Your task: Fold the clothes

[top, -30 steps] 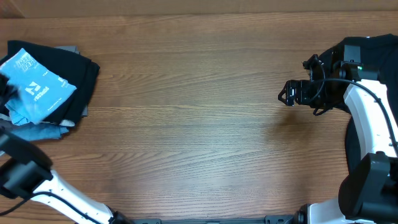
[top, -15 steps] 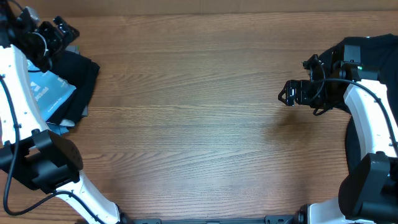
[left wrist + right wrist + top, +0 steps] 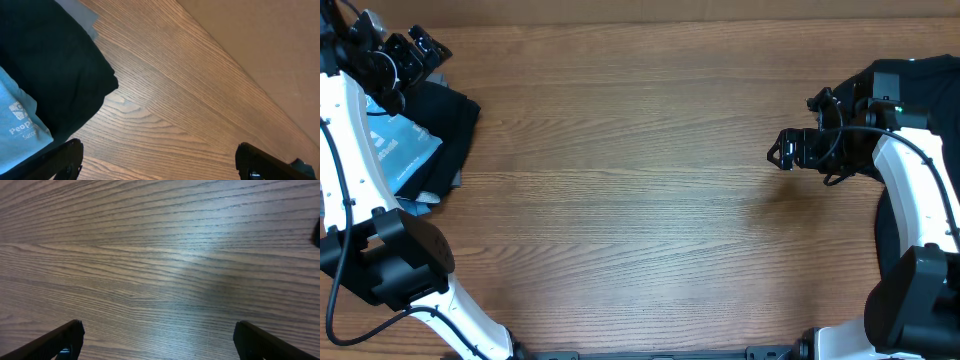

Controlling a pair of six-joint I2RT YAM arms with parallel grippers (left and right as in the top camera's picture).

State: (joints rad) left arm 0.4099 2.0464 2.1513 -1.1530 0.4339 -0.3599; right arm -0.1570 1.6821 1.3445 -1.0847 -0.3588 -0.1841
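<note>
Only left-wrist cam gets T-shirt [image 3: 17, 132] lettering legible; overhead shows it on black shirt [image 3: 450, 115], far left. Left gripper [image 3: 160, 162] & right gripper [image 3: 157, 340]: wide, empty.

T-shirt [image 3: 16, 112] | white print, partly readable — "Peopl…", "Succ…" | rest cut off

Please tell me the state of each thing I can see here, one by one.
T-shirt: looks folded, on the black garment.
Black garment: folded, on top of other folded clothes.
Left gripper: open, empty, above the table.
Right gripper: open, empty, above the table.
</note>
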